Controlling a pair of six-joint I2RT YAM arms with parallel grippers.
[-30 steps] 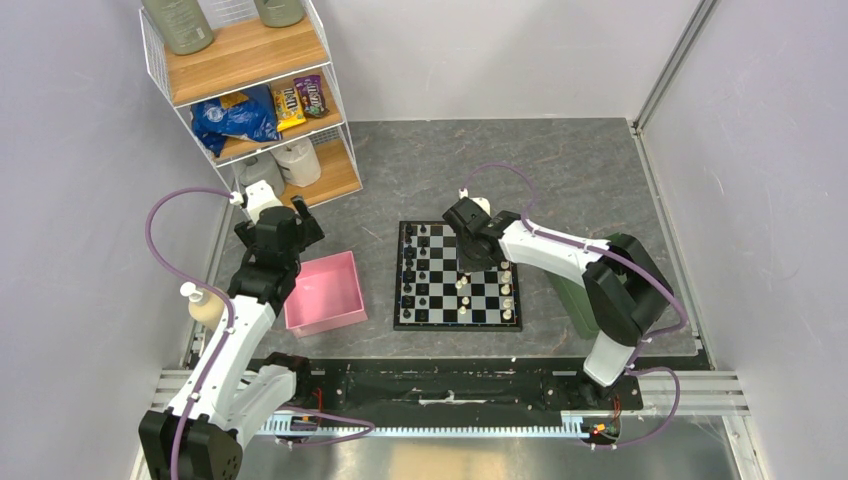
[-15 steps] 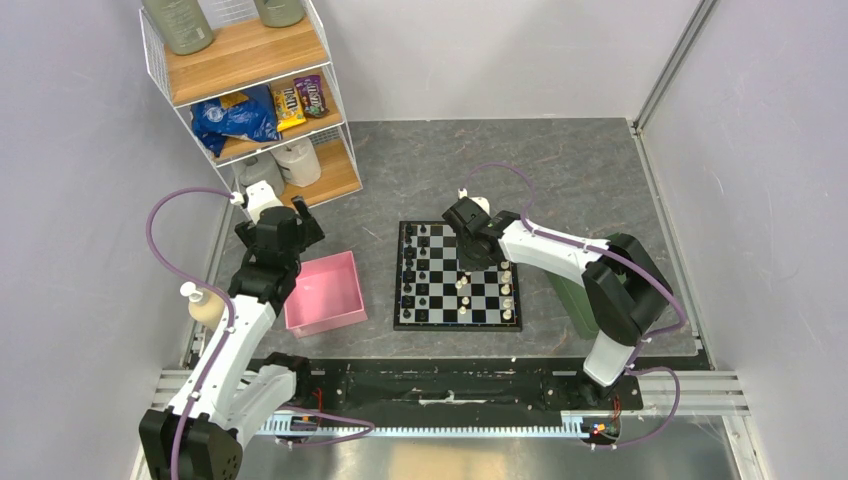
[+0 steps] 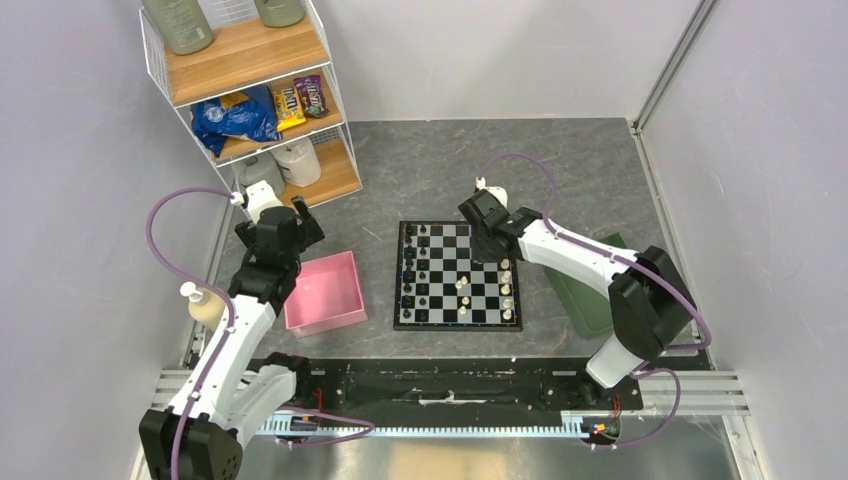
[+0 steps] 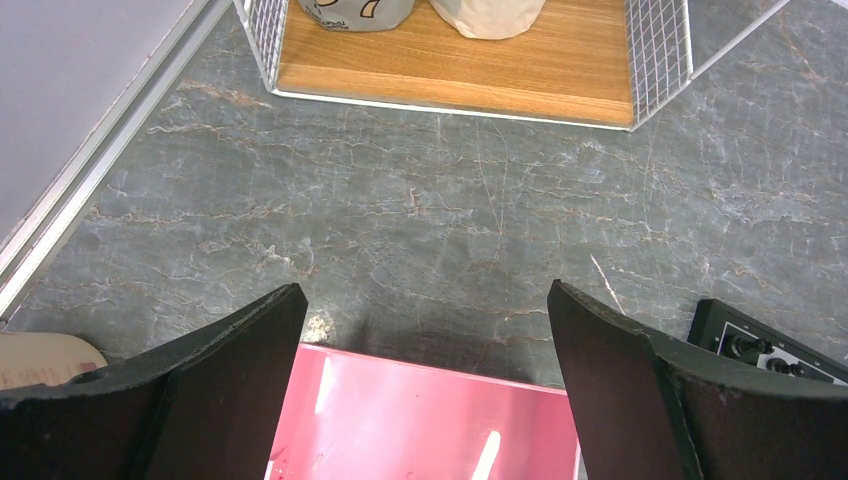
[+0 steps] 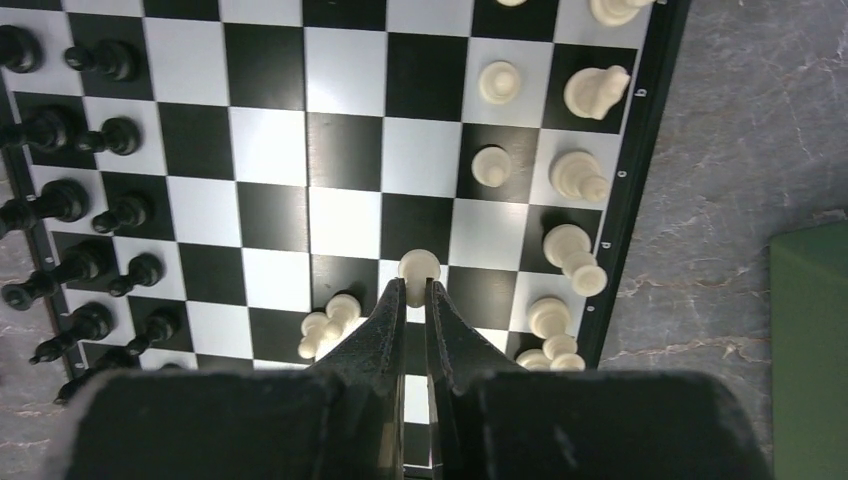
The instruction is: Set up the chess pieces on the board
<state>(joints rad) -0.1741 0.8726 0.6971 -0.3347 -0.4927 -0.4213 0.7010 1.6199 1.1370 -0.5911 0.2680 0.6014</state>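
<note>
Within the last second the right gripper [image 5: 415, 285] has drawn its fingers in from partly open to a narrow slit, and its arm has swung from over the middle files toward the far-right corner of the board [image 3: 455, 326]. A white pawn [image 5: 419, 266] sits right at the fingertips, apparently pinched between them, 1 file inside the white pawn row [image 5: 492, 122] near the board's right edge. I read this as a fresh pick, with the pawn due for a gap in that row. The black pieces [image 3: 410, 270] already line the board's left edge, while 4 stray white pieces [image 3: 462, 285] remain mid-board, so setup is well along but unfinished. The left gripper [image 4: 425, 300] hangs with fingers wide and empty over the far edge of the pink tray [image 3: 325, 290].
</note>
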